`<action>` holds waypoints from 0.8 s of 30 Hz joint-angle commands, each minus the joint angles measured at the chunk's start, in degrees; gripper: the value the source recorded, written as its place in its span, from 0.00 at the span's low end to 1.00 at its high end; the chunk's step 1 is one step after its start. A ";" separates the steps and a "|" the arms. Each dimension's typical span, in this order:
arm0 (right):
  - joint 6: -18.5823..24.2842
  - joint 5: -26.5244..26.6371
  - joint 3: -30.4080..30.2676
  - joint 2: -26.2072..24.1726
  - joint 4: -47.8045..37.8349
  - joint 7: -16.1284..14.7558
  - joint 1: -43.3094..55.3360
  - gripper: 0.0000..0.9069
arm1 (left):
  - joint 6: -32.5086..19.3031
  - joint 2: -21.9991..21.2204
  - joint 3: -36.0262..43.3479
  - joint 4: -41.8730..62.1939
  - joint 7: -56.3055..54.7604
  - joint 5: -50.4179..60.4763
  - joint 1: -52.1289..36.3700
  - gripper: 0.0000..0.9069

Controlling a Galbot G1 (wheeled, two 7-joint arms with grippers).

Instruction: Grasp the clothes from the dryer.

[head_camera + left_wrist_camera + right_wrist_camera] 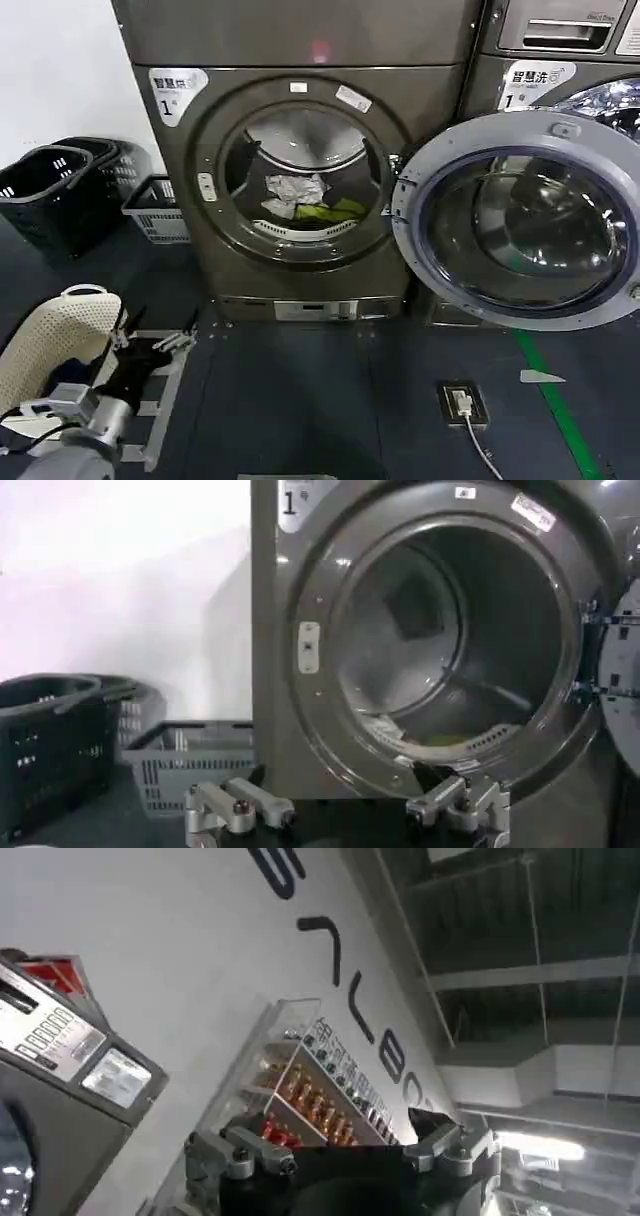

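Observation:
The dryer point(300, 160) stands with its round door point(520, 220) swung open to the right. In the drum lie the clothes: a crumpled white piece point(293, 192) and a green piece point(330, 211). My left gripper point(158, 335) hangs low at the left, well short of the dryer front, open and holding nothing. In the left wrist view this gripper point(350, 805) faces the drum opening point(450, 650), where pale and yellow-green clothes point(415, 740) lie at the bottom. My right gripper point(345, 1148) is open and empty, turned up toward a wall and ceiling.
Black baskets point(50, 185) and a grey basket point(155, 210) stand left of the dryer. A white perforated basket point(55, 345) sits beside my left arm. A second machine point(560, 60) stands on the right. A green floor line point(550, 400) and a floor socket with cable point(460, 403) lie ahead.

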 commanded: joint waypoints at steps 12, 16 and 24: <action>0.87 0.74 -0.20 0.08 0.06 0.20 -0.08 1.00 | 0.05 -0.11 0.19 -0.16 0.01 0.04 -0.06 1.00; 2.00 1.48 -0.20 0.06 0.17 -0.20 -0.03 1.00 | 0.03 -0.12 0.17 -0.24 0.03 0.00 -0.09 1.00; 4.40 1.59 0.07 0.35 -0.64 -1.21 -0.21 1.00 | 0.03 -0.16 0.42 -0.25 0.15 -0.07 -0.48 1.00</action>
